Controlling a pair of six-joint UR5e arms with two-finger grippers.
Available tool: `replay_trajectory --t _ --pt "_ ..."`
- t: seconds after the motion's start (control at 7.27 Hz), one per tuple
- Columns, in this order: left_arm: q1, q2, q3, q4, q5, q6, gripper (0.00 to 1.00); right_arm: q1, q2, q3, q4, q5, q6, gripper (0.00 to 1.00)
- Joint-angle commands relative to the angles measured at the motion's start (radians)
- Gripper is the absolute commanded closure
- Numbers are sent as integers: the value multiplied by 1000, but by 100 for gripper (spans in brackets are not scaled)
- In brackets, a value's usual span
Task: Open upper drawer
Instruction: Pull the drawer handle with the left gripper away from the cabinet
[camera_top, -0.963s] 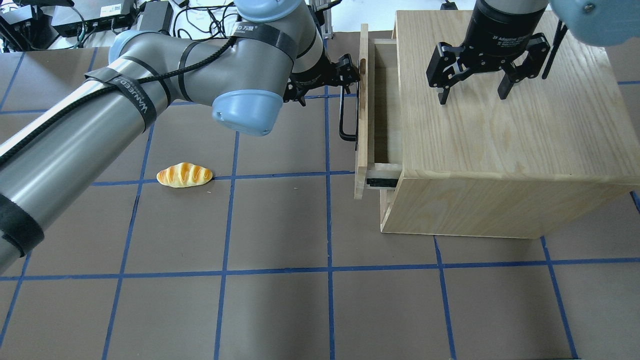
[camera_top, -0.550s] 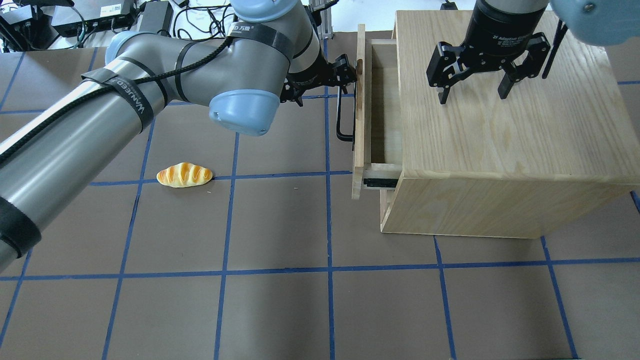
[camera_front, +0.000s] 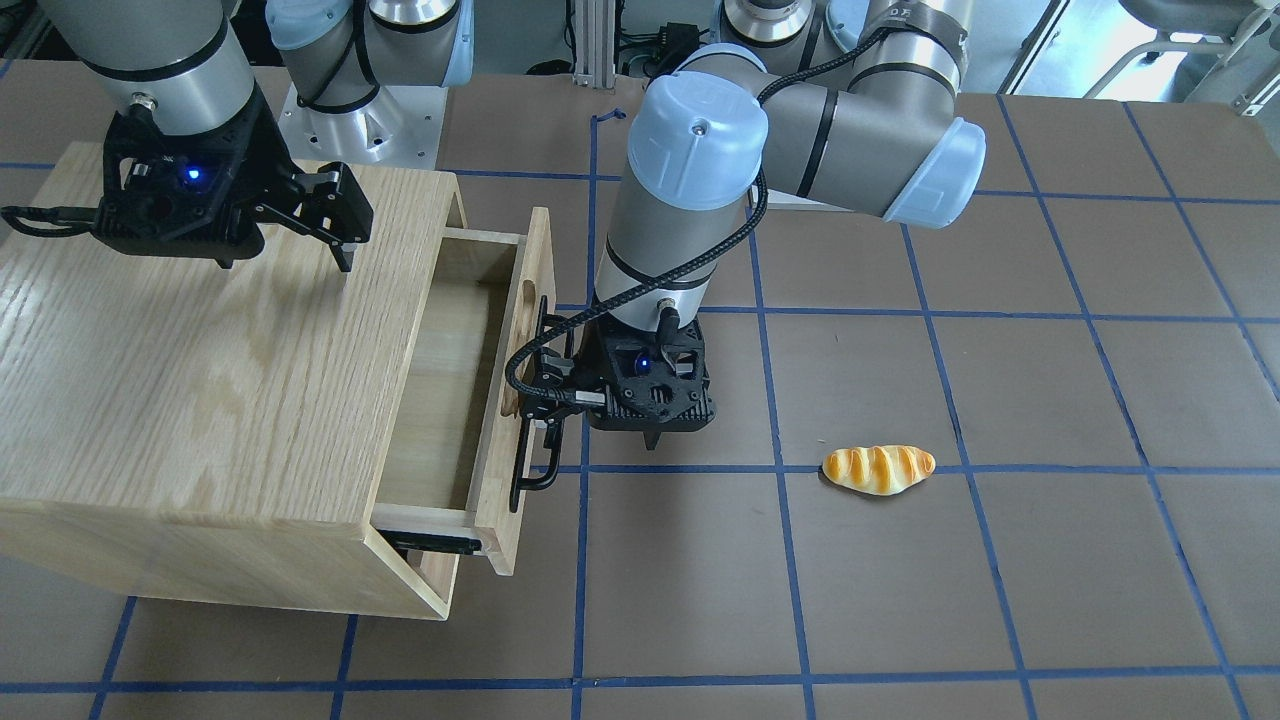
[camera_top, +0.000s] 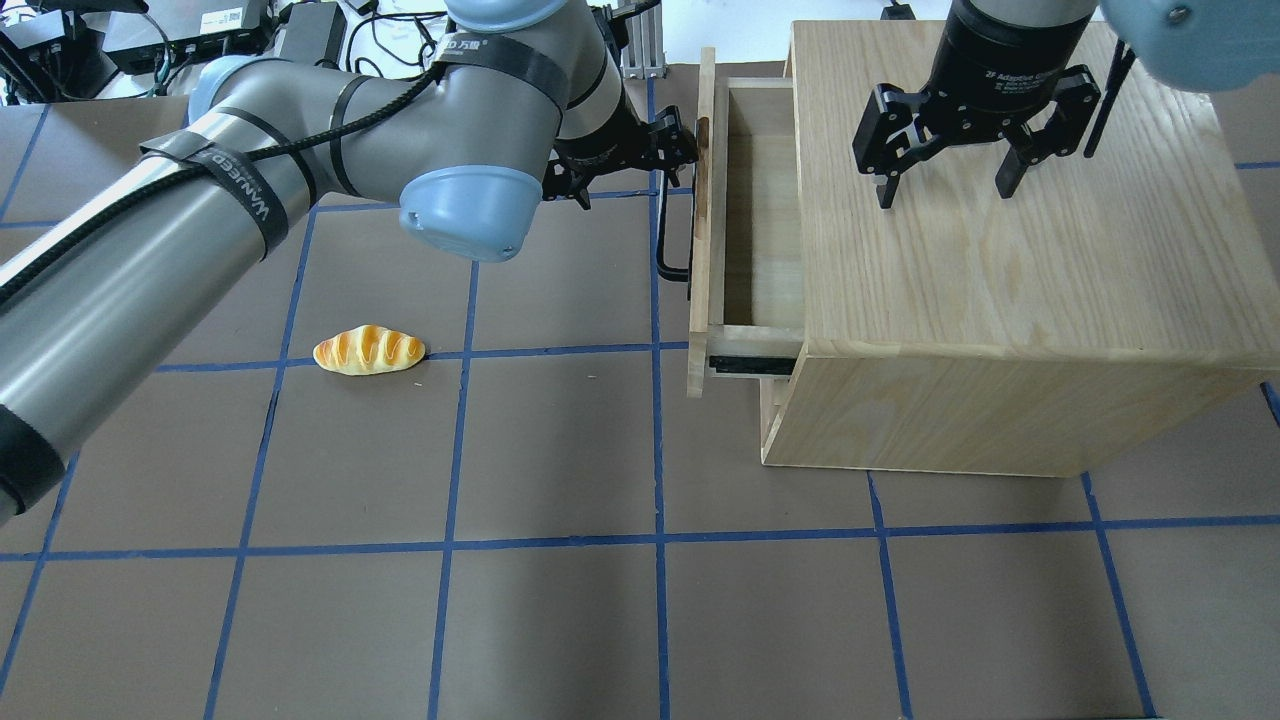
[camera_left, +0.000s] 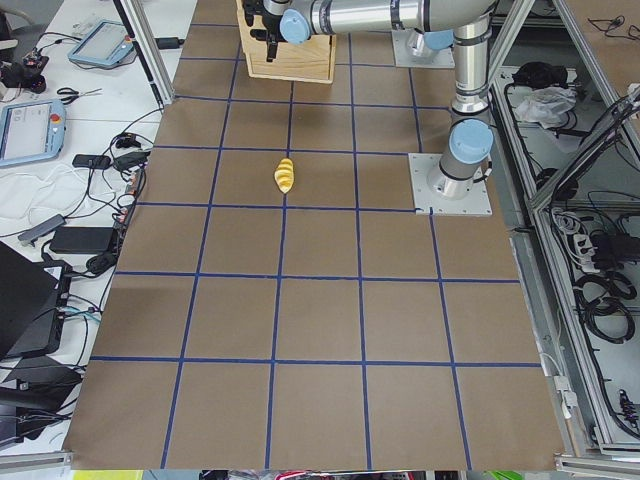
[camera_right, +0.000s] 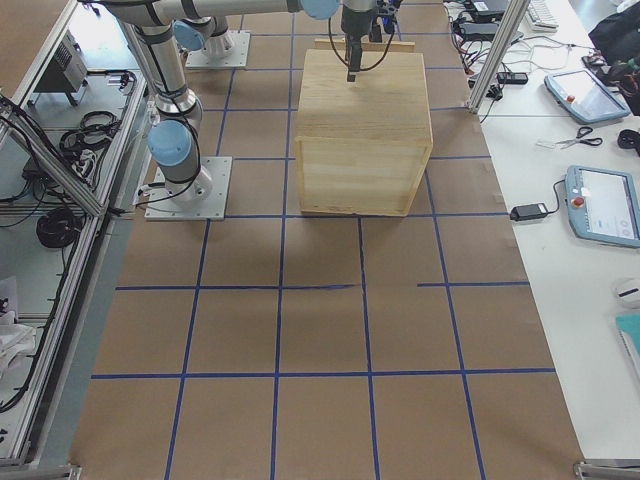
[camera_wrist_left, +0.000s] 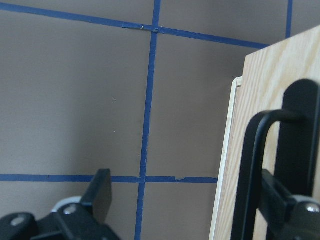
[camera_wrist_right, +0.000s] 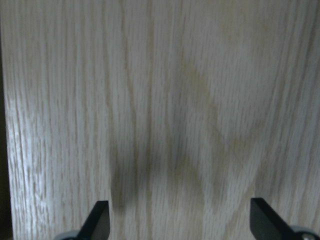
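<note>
The upper drawer (camera_top: 765, 230) is a shallow light oak box and stands partly pulled out of the cabinet, its inside empty; it also shows in the front-facing view (camera_front: 440, 390). Its black bar handle (camera_top: 665, 240) is on the front panel. My left gripper (camera_top: 680, 150) is at the far end of that handle. In the left wrist view my left gripper (camera_wrist_left: 187, 180) is open, with one finger (camera_wrist_left: 282, 200) hooked between the bar and the panel. My right gripper (camera_top: 945, 195) is open and empty, just above the cabinet top (camera_wrist_right: 165, 100).
The big oak cabinet (camera_top: 1000, 260) stands at the back right of the brown mat. A toy bread roll (camera_top: 368, 350) lies on the mat left of the drawer. Blue tape lines cross the mat. Cables and boxes sit past the far edge (camera_top: 200, 30).
The drawer has slid farther out of the cabinet, to the view's left, and my left gripper has moved with its handle. The right gripper has not moved.
</note>
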Motion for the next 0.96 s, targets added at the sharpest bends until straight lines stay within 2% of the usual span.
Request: replay_trajectory --t 0.0,0.83 --pt "7 0 0 -6 -1 23 0 0 0 0 0 0 -1 0" --pt "32 6 -3 -12 1 90 0 0 0 1 0 0 1 0"
